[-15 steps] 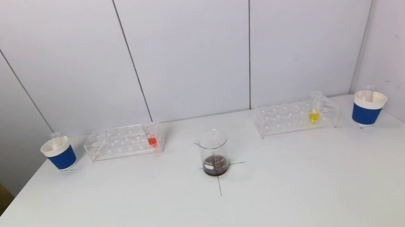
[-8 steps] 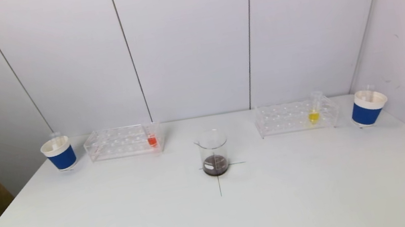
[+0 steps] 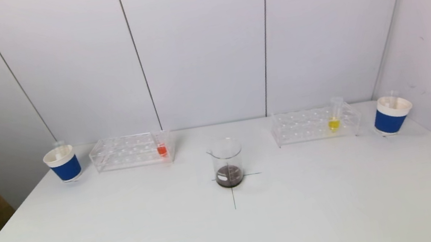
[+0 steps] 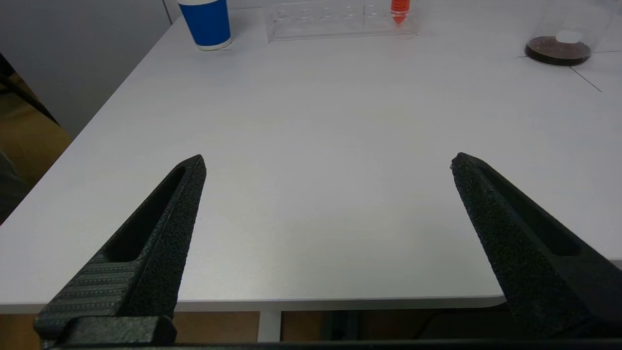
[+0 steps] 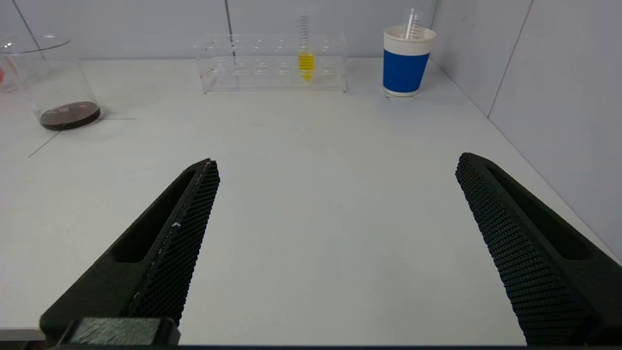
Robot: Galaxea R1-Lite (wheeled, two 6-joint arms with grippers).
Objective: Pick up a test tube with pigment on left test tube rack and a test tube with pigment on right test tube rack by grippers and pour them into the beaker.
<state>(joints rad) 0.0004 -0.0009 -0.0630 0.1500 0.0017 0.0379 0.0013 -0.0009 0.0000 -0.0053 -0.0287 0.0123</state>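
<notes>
while racked, tubes (image 3: 161, 147) seemingly upright

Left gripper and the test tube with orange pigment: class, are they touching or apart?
Apart. The left wrist view shows the left gripper open near the table's edge, with bare table between it and the orange test tube in its rack.

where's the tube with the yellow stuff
In the head view the yellow tube stands upright in the right rack, near its right end, beside the blue cup.

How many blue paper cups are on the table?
2: left blue cup beside the left test tube rack, right blue cup beside the right test tube rack.
</notes>
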